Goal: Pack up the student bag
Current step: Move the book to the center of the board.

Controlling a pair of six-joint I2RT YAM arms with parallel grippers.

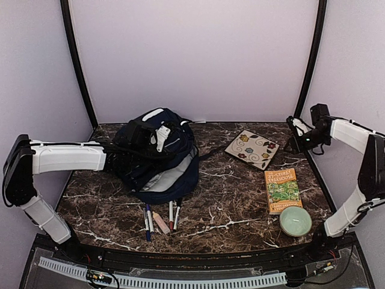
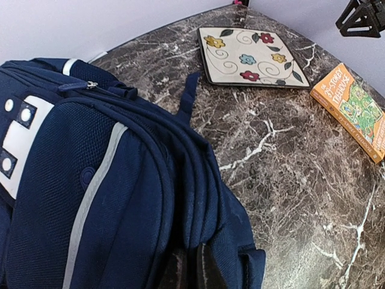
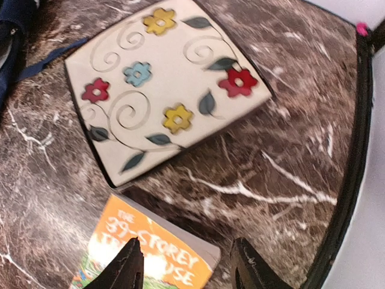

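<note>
The student bag (image 2: 120, 198) is made of navy woven cloth, matt. A coarser mesh weave is seen on its front panel, w/ smoother pale grey trim strips. The table (image 2: 283, 180) is finished as dark, white-veined marble, polished to a low sheen. The square plate (image 3: 162, 84) is prob. glazed ceramic, cream & smooth. The book (image 2: 355, 108) is covered in glossy paper; the bowl (image 1: 295, 220) is glazed pale green.
</note>
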